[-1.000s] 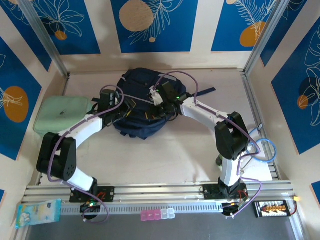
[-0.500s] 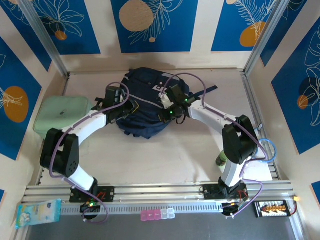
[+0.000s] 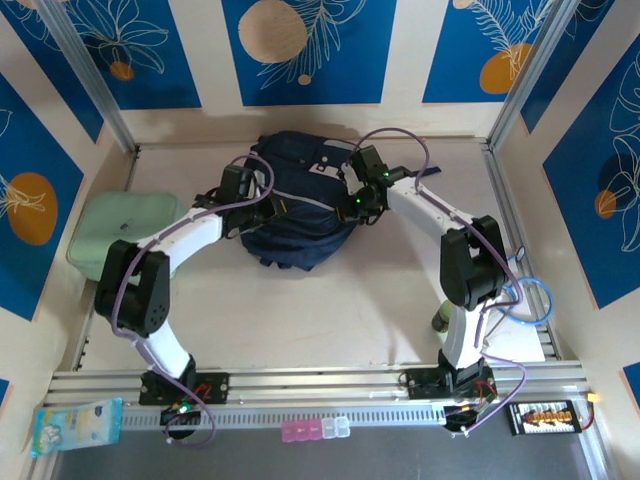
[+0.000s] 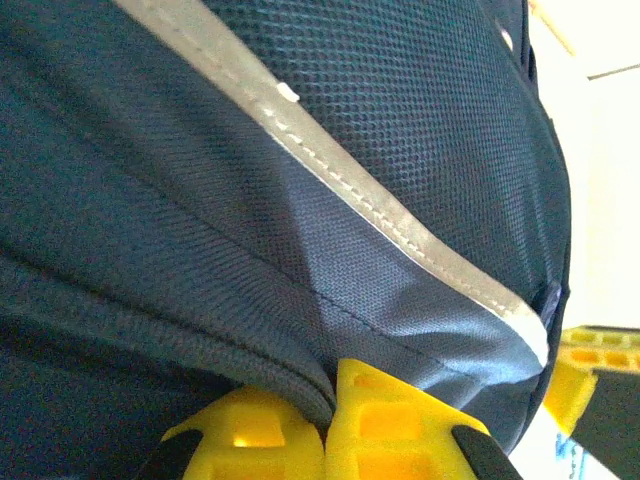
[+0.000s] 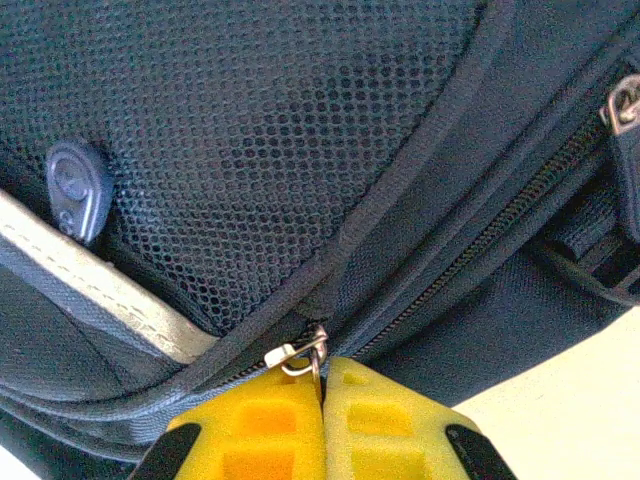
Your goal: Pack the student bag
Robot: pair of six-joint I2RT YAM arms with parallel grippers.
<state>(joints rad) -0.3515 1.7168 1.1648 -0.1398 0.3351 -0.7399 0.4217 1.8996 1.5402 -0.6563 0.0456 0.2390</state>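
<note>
The left pincer is pinched tight on a fold of the student bag, and the right pincer is clamped on its zipper pull. The bag lies toward the middle of the surface's far edge. A mint-green case sits outside it by the left edge, so packing looks barely begun: the zip needs working first, then the loading.

Top external: high behind the arm bases, looking down on the whole table. Wrist views: close-ups past left gripper and right gripper, almost against the student bag, opposite flanks of it shared overhead.
</note>
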